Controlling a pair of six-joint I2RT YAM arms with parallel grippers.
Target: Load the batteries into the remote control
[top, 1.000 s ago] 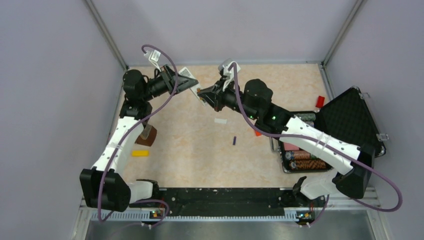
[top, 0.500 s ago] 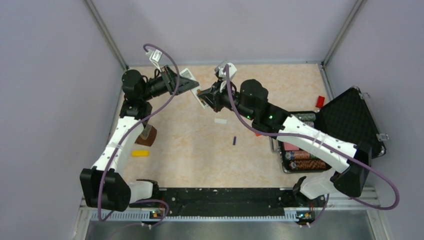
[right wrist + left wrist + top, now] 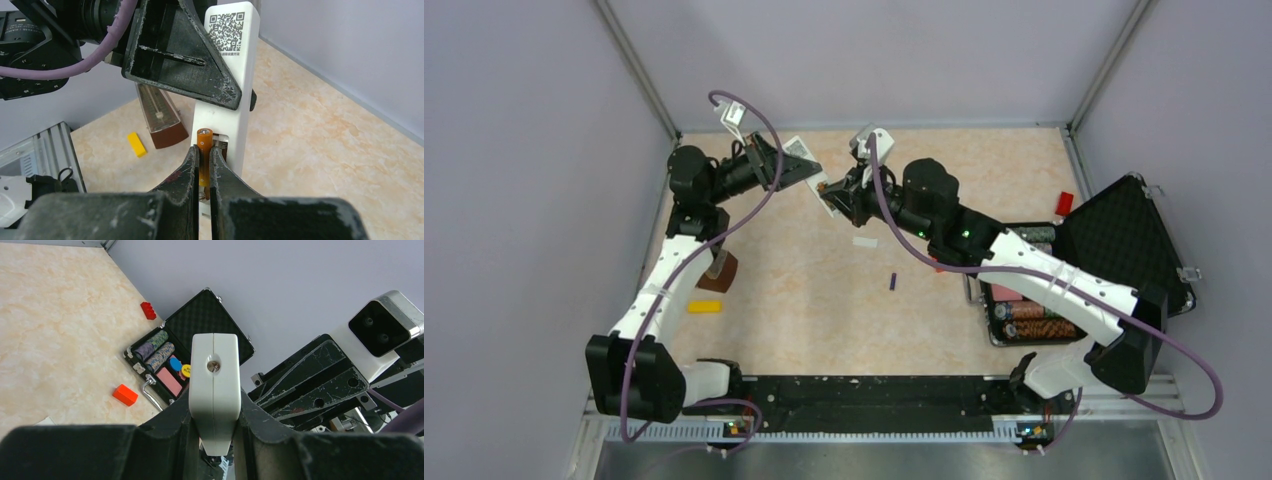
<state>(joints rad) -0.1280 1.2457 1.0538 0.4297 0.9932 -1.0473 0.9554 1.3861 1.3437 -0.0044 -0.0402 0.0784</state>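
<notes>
White plastic up in the air: the remote control [image 3: 236, 112] stands upright off the table [image 3: 804, 310], plain back showing, QR label [image 3: 231, 26] on top, open battery bay [image 3: 222, 145] low down. The left gripper [image 3: 215, 415] clamps it round the middle, jaws part closed against its sides. The right gripper [image 3: 202, 150] is pinched nearly tight on the orange battery [image 3: 204, 136], its tip right at the bay. The battery's lower half is buried between the fingers, so I can't tell if it's seated, and the button face is out of sight. The purple battery [image 3: 893, 282] lies on the table, well apart. Since a second ago the right arm has closed in on the remote, while the purple battery hasn't budged.
</notes>
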